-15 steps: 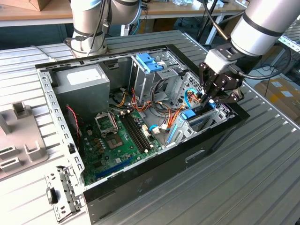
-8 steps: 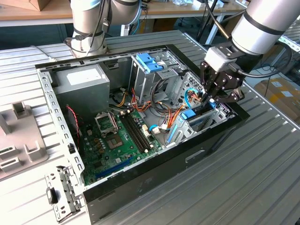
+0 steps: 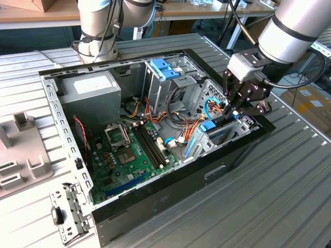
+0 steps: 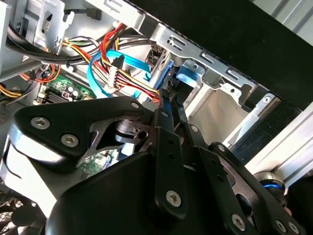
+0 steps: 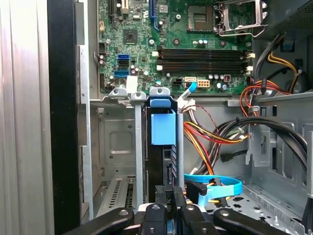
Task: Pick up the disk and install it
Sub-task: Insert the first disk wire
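Note:
The disk [image 3: 219, 133] stands on edge inside the grey drive bay [image 3: 202, 145] at the case's corner on the exterior view's right. In the first wrist view its dark edge and blue side rail [image 5: 163, 128] run between the bay's metal walls [image 5: 117, 147]. My gripper [image 3: 235, 112] hangs right over the disk's outer end. In both wrist views the black fingers [image 5: 179, 196] lie close together with the disk's dark edge pinched between them.
The open computer case [image 3: 170, 170] lies on a slatted metal table. Inside are the green motherboard [image 3: 129, 150], a grey power-supply box [image 3: 90, 88], a cage with blue clips [image 3: 165, 70] and loose coloured cables [image 5: 210, 134], including a blue cable [image 5: 215, 186] beside the fingers. A second arm's base [image 3: 98, 31] stands behind.

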